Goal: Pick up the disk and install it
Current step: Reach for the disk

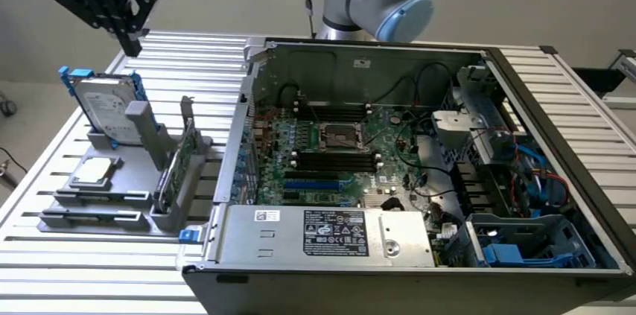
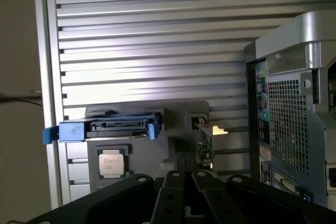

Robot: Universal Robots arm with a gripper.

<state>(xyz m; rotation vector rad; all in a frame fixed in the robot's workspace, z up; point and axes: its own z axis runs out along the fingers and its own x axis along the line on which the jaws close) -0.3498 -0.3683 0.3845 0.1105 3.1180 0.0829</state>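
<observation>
Hanging clenched and empty at upper left, the pincer (image 1: 131, 45) is above the upright hard drive (image 1: 104, 110).

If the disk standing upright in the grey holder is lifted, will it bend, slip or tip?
The disk looks like a rigid metal block, so it probably will not bend and is likely heavy for its size. Standing on edge in the grey holder, it might tilt under a sideways push.
</observation>
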